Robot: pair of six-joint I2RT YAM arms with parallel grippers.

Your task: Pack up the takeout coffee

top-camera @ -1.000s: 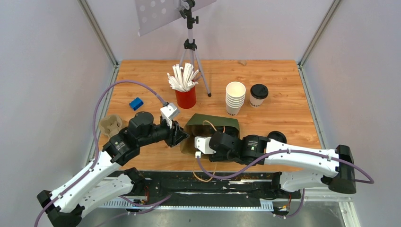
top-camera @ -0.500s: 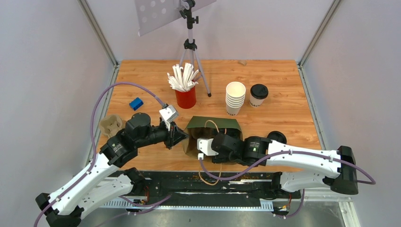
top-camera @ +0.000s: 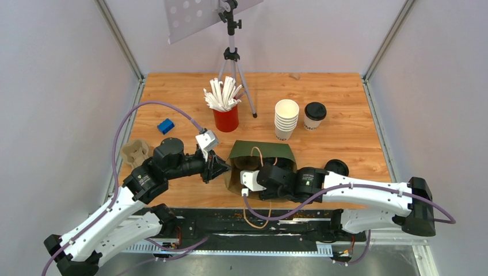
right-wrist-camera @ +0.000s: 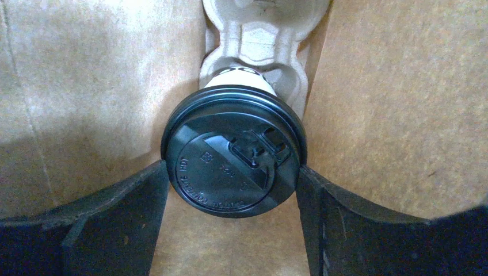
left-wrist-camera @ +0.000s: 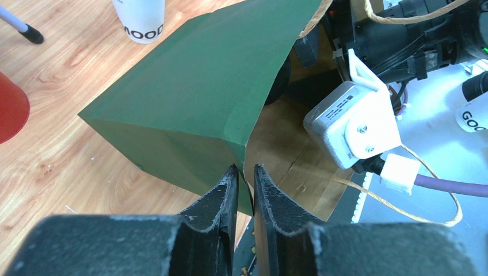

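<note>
The takeout coffee (right-wrist-camera: pixel 233 158), a white cup under a round black lid, sits in a pulp carrier (right-wrist-camera: pixel 259 34) inside the green paper bag (top-camera: pixel 260 150). My right gripper (right-wrist-camera: pixel 231 172) reaches into the bag and is shut on the cup, a finger pressed to each side of the lid. In the top view the bag lies on its side and hides that gripper's fingers. My left gripper (left-wrist-camera: pixel 244 169) is shut on the front edge of the green paper bag (left-wrist-camera: pixel 195 98) at its mouth. The left gripper (top-camera: pixel 221 167) sits at the bag's left corner.
A second black-lidded white cup (top-camera: pixel 315 115) stands at the back beside a stack of nested white cups (top-camera: pixel 286 119). Further left are a red cup of straws (top-camera: pixel 225 118), a tripod (top-camera: pixel 231 57), a blue block (top-camera: pixel 166 125) and a pulp carrier (top-camera: pixel 133 152). A black round lid (top-camera: pixel 336 167) shows by my right arm.
My left gripper has closed onto the bag's edge. The bag's mouth has shifted slightly to the right, and my right wrist has moved a little with it.
</note>
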